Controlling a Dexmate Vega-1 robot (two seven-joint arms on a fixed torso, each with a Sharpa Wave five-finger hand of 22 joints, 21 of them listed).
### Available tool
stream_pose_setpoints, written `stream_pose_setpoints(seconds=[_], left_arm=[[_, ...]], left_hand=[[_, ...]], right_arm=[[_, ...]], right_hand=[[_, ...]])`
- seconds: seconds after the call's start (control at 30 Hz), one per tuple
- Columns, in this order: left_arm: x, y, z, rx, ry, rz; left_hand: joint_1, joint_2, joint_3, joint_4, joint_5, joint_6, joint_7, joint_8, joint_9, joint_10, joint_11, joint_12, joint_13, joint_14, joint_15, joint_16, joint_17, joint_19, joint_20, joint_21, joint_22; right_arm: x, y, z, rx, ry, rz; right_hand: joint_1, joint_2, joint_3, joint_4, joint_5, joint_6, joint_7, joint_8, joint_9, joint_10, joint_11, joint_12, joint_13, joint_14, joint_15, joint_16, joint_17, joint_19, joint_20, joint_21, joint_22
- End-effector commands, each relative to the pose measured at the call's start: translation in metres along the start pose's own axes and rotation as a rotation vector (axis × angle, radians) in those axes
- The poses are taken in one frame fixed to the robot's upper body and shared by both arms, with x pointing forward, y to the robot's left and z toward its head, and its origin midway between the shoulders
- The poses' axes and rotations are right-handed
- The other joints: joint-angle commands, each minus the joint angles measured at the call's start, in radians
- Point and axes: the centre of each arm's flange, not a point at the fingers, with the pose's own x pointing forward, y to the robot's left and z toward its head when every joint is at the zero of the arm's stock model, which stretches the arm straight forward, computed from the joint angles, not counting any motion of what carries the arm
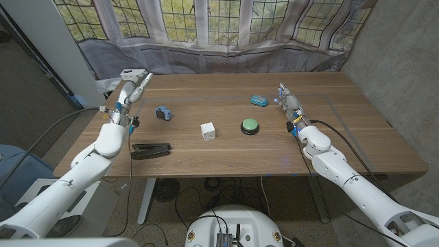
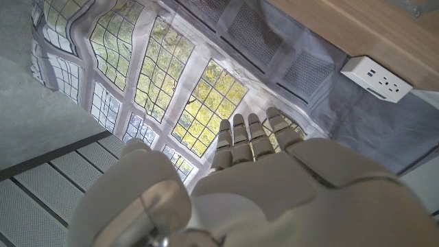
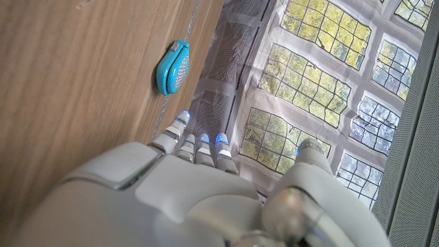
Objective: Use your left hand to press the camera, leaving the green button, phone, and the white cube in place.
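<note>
We note the left hand (image 1: pixel 135 81) raised, empty, fingers extended; the camera (image 1: pixel 162 113) lies just inward and nearer the robot.

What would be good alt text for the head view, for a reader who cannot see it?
The left hand is raised at the wooden table's far left, holding nothing, behind a small blue camera. A black stapler, white cube and green button lie nearer; the right hand waits right.
</note>
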Motion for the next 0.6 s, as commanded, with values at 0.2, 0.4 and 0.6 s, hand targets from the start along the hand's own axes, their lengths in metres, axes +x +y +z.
stream_pose_setpoints(seconds=[0.2,0.4,0.6], left_arm=[[-0.001,-0.001,0.017,0.329,-0.027,0.035],[0.0,-0.003,0.023,0.395,-0.02,0.013],[0.002,-0.005,0.024,0.409,-0.001,-0.017]], left_hand=[[0.009,0.0,-0.004,-0.008,-0.002,0.024,-0.012,0.004,0.006,0.01,-0.017,0.0,0.002,0.006,-0.015,-0.001,0.003,-0.008,0.029,-0.011,0.005],[0.009,0.001,-0.004,-0.008,-0.003,0.047,-0.023,0.008,0.006,0.016,-0.023,-0.002,0.002,0.005,-0.019,-0.006,0.004,-0.014,0.04,-0.015,0.005],[0.005,0.001,-0.006,-0.006,-0.004,0.049,-0.03,0.001,0.007,-0.001,-0.019,-0.013,0.003,-0.019,-0.01,-0.017,0.004,-0.041,0.051,-0.025,0.006]], right_arm=[[-0.006,-0.001,-0.001,0.0,0.009,-0.006],[-0.008,-0.002,-0.002,0.0,0.013,-0.004],[-0.009,-0.003,-0.004,0.004,0.015,-0.006]], right_hand=[[-0.002,0.002,0.004,0.0,0.004,0.005,0.001,0.0,0.002,0.007,0.001,-0.001,0.006,0.006,0.006,-0.004,0.006,0.004,0.008,-0.007,0.003],[-0.002,0.002,0.004,0.0,0.004,0.005,0.001,0.0,0.002,0.007,0.002,-0.001,0.006,0.006,0.006,-0.005,0.006,0.004,0.008,-0.008,0.003],[-0.002,0.002,0.004,0.0,0.004,0.005,0.002,-0.001,0.002,0.006,0.002,-0.002,0.006,0.005,0.006,-0.006,0.006,0.004,0.009,-0.009,0.003]])
